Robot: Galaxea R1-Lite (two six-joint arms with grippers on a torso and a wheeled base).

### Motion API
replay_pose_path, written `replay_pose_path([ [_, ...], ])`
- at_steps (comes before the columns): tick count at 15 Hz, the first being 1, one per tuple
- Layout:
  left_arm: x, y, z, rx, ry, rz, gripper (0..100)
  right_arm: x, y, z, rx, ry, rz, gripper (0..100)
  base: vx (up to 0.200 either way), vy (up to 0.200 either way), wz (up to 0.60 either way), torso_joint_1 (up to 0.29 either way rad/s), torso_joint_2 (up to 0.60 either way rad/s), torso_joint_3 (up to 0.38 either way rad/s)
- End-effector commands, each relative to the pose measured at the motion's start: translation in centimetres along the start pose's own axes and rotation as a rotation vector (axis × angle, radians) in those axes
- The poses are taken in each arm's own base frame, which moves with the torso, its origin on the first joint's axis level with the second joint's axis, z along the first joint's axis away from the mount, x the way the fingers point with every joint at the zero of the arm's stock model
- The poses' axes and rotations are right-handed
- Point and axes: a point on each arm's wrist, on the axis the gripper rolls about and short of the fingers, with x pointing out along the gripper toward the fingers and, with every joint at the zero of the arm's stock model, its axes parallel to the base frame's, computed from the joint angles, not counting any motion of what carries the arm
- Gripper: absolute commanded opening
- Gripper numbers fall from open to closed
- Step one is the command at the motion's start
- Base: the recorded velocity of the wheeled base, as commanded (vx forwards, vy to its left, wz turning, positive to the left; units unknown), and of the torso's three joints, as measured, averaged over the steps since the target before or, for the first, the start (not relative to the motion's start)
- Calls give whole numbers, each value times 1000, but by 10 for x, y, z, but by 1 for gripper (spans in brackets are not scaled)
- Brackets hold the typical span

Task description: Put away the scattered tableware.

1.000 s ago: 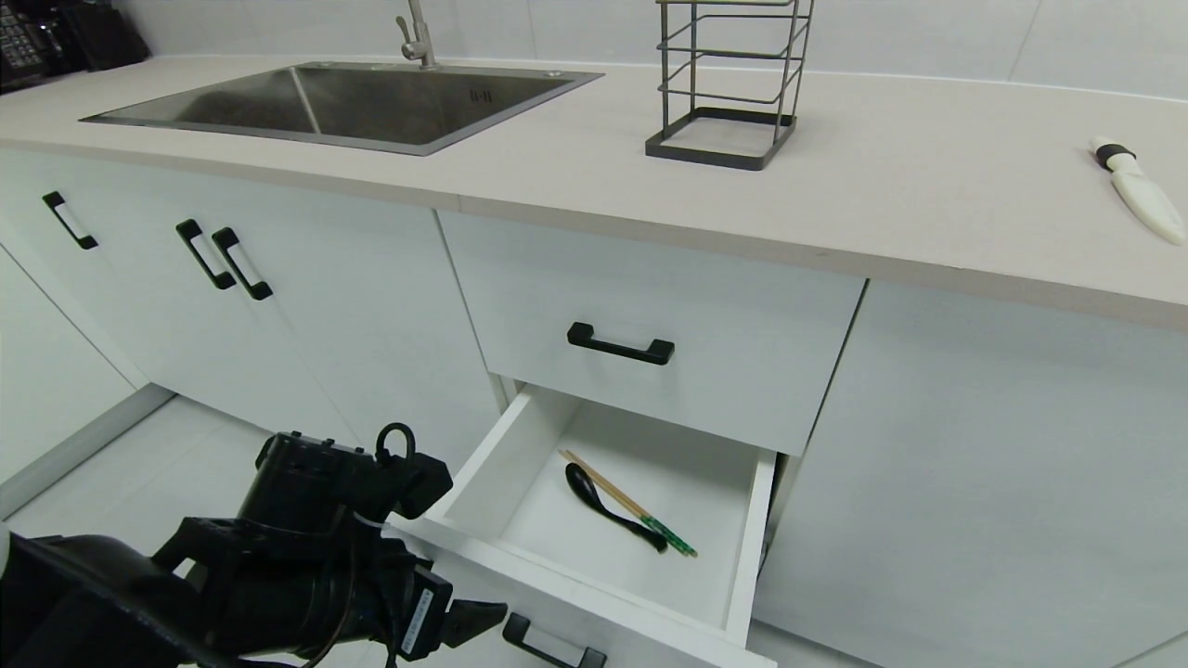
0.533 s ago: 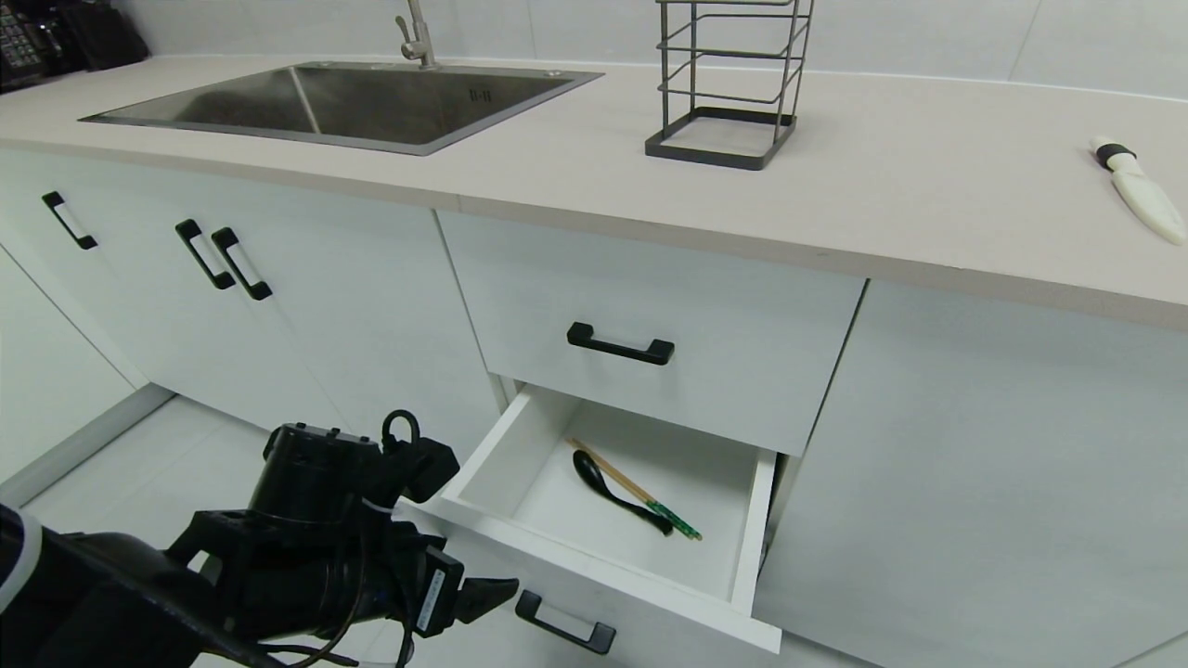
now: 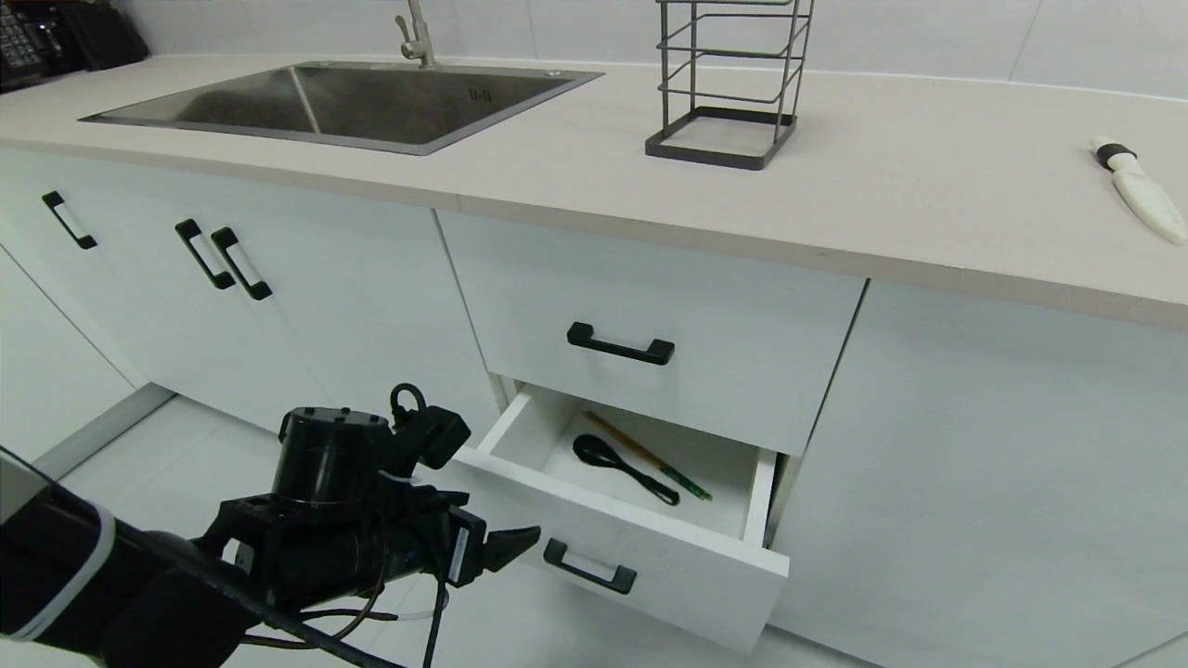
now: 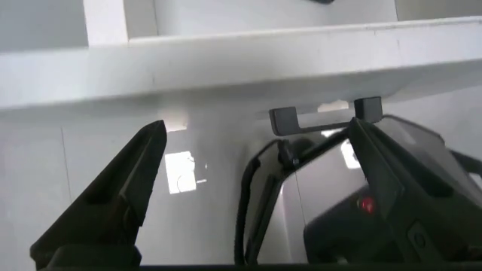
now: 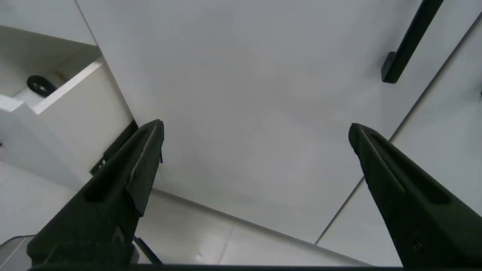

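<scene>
At lower left of the head view the black left gripper (image 3: pixel 506 545) hangs with jaws spread wide and empty, its tips just beside the black bar handle (image 3: pixel 589 568) of the partly pulled-out white drawer (image 3: pixel 687 580). Inside the drawer, at lower centre, a glossy black spoon (image 3: pixel 626 471) lies beside brown chopsticks with green ends (image 3: pixel 650 455); at upper right a white knife with a black band (image 3: pixel 1140 188) lies on the beige countertop (image 3: pixel 882 186). The right gripper (image 5: pixel 256 188), likewise spread wide and empty, faces a white cabinet front (image 5: pixel 248 113).

sink (image 3: pixel 343 97): brushed steel, satin | desk (image 3: pixel 835 204): matt beige, smooth | drawer (image 3: pixel 687 594): matt white paint | handle (image 3: pixel 589 567): matt black | spoon (image 3: pixel 617 461): glossy black | chopsticks (image 3: pixel 650 456): bare wood, green tips | floor (image 4: pixel 196 218): glossy tile, mirroring my matt black left end effector (image 4: pixel 254 132)
</scene>
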Motion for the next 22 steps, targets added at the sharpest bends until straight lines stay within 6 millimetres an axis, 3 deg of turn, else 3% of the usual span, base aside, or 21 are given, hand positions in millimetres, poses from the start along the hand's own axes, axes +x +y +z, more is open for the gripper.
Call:
replay_pose_path([
  [1,7,1,1,-2,0,1,100,0,0,0,-1,1,0,100,0,0,0,0,0,0],
  [4,12,2,0,-2,8,-2,100,0,0,0,-1,1,0,100,0,0,0,0,0,0],
  [8,30,6,9,-2,-9,0,100,0,0,0,-1,1,0,100,0,0,0,0,0,0],
  [15,38,9,25,5,-59,2,100,0,0,0,-1,1,0,100,0,0,0,0,0,0],
  [22,59,16,39,1,-150,9,100,0,0,0,-1,1,0,100,0,0,0,0,0,0],
])
